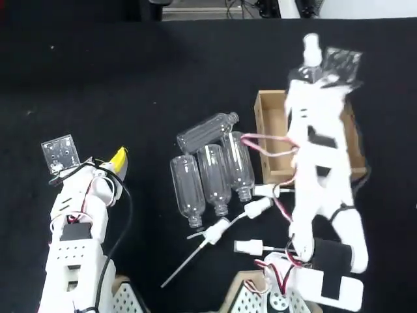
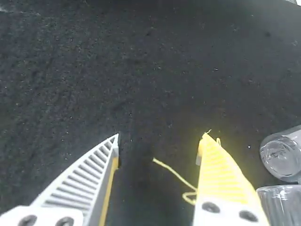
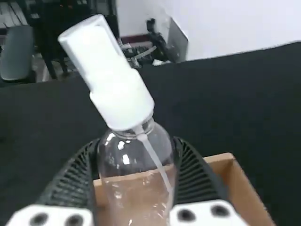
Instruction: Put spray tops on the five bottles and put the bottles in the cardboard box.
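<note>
My right gripper (image 3: 134, 174) is shut on a clear bottle (image 3: 134, 188) with a white spray top (image 3: 107, 75) fitted, held above the cardboard box (image 3: 225, 169). In the high view that capped bottle (image 1: 312, 55) sticks out past the far end of the box (image 1: 268, 140). Several uncapped clear bottles (image 1: 212, 171) lie together left of the box. Loose white spray tops (image 1: 257, 207) with dip tubes lie near their necks. My left gripper (image 2: 157, 155) is open over bare black cloth at the left, with bottle bases (image 2: 282, 157) off to one side.
The black cloth (image 1: 130, 78) covers the whole table. A long dip tube (image 1: 186, 261) points toward the front edge. The right arm's white body (image 1: 319, 169) stretches over the box. Room clutter shows beyond the far edge.
</note>
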